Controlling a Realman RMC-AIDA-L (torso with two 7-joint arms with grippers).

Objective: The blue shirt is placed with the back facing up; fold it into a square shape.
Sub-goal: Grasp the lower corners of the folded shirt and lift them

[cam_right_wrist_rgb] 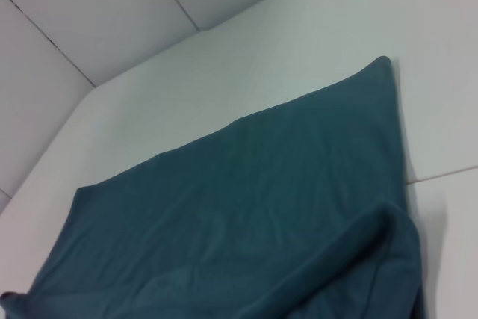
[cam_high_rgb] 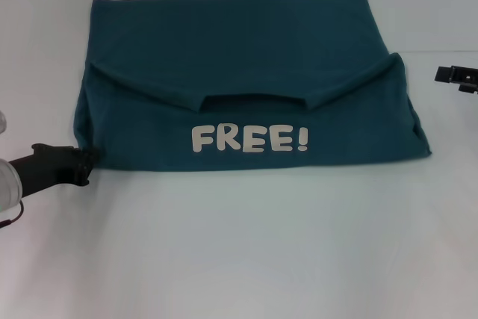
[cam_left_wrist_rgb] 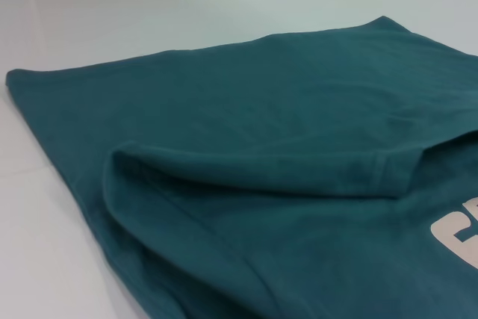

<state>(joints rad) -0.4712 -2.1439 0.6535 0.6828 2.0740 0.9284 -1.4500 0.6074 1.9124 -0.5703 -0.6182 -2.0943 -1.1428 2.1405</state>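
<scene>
White worktop (cam_high_rgb: 239,244) carries the blue shirt (cam_high_rgb: 246,72), folded so its "FREE!" lettering (cam_high_rgb: 249,139) shows on the near flap. Left pincer (cam_high_rgb: 84,163) touches the shirt's near-left corner; whether it is grasping, I cannot tell. Right pincer (cam_high_rgb: 447,75) hovers just beyond the shirt's opposite edge, empty, whether open or closed unclear.

White table (cam_high_rgb: 246,252) — blue shirt (cam_high_rgb: 246,72) (folded) on it.

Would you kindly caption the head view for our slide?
Blue shirt folded lettering-up on white table, left gripper at its corner.
</scene>
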